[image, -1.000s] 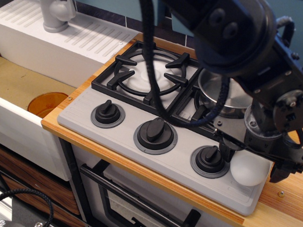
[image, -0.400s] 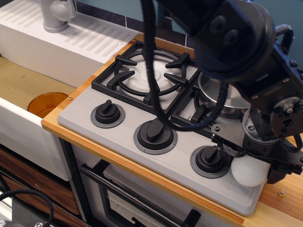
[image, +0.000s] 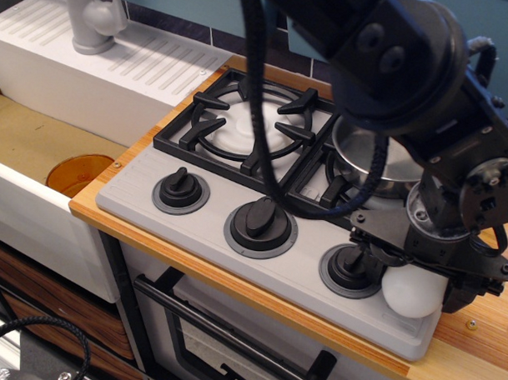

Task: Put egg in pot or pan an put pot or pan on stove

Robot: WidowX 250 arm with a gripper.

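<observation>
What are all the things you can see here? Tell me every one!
egg: one, white, front right corner of stove, at the hand
pan: one, shiny steel, on right burner, partly hidden by arm
stove: one, light grey
grates: two, black, over white burners
knobs: three, black, front row
tap: one, grey, back left
sink: one, left of stove
disc: one, orange, in sink
hand: one, black, around egg

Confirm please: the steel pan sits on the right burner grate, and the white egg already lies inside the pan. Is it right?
Not quite. The pan does sit on the right grate of the stove, but the egg is not inside it. The only camera view shows the egg at the stove's front right corner, beside the right knob, with the gripper down around it.
</observation>
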